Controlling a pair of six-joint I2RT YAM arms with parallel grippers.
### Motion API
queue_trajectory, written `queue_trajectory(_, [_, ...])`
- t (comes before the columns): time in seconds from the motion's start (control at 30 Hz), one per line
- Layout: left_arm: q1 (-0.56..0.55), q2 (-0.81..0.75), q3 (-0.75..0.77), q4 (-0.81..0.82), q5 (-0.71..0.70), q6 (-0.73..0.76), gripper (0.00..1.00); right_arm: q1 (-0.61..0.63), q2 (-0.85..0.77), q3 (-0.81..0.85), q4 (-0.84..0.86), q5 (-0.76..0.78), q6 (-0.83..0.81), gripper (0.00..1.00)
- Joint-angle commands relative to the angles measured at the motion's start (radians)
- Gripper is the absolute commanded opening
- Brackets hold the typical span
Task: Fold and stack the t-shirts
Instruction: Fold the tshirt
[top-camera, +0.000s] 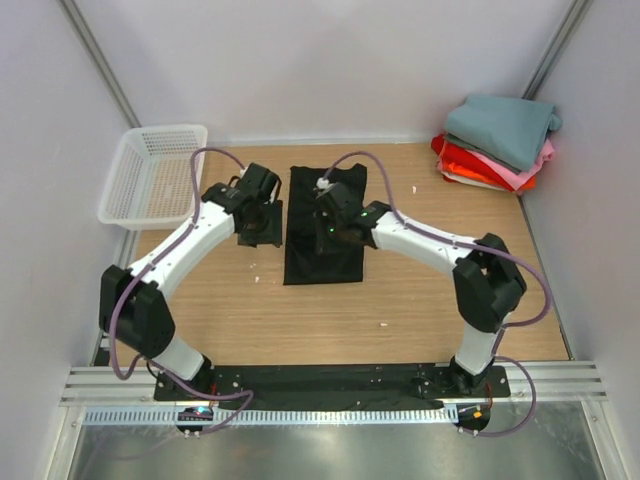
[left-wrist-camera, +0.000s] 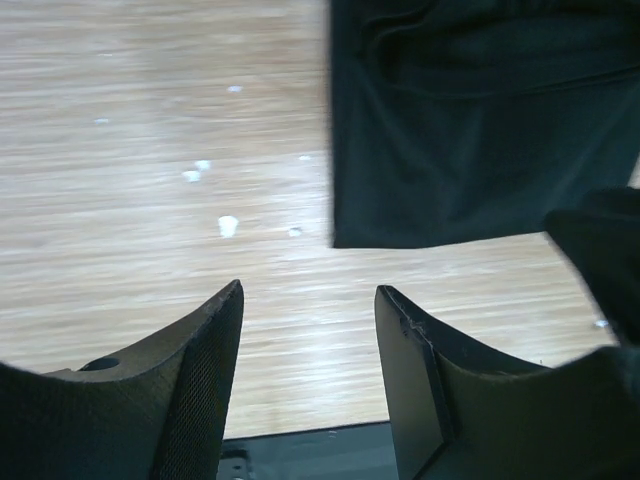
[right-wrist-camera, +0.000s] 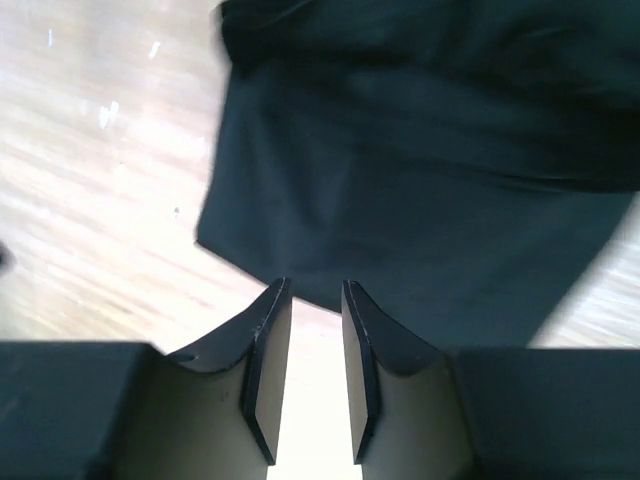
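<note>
A plain black t-shirt (top-camera: 322, 255) lies folded into a long strip on the wooden table; it also shows in the left wrist view (left-wrist-camera: 470, 130) and the right wrist view (right-wrist-camera: 420, 180). My left gripper (top-camera: 258, 228) (left-wrist-camera: 309, 286) is open and empty, just left of the shirt, over bare wood. My right gripper (top-camera: 330, 232) (right-wrist-camera: 315, 282) hovers over the shirt's middle with its jaws narrowly apart and nothing between them. Folded shirts are stacked at the back right: teal-grey (top-camera: 503, 128) on top, then pink (top-camera: 522, 176), red-orange (top-camera: 465, 160) and white (top-camera: 470, 181).
A white plastic mesh basket (top-camera: 155, 172) stands at the back left, half over the table's edge. White walls close in the table at the back and both sides. Small white specks (left-wrist-camera: 228, 225) lie on the wood. The black base rail (top-camera: 330, 378) runs along the near edge.
</note>
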Motion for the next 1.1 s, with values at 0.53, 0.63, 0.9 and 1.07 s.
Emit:
queue_trajectory(0.53, [0.016,-0.221,-0.234,0.047,-0.343,0.115,0.52,0.040,0.379,0.357,-0.128,0.131,-0.042,0.28])
queue_trajectory(0.63, [0.019,-0.228,-0.236,0.047,-0.351,0.115,0.52,0.021,0.422,0.437,-0.169,0.167,-0.065,0.28])
queue_trajectory(0.9, [0.026,-0.224,-0.237,0.049,-0.347,0.111,0.52,-0.035,0.612,0.834,-0.323,0.311,-0.126,0.29])
queue_trajectory(1.07, [0.026,-0.219,-0.242,0.047,-0.356,0.109,0.52,-0.049,0.595,0.925,-0.341,0.338,-0.160,0.30])
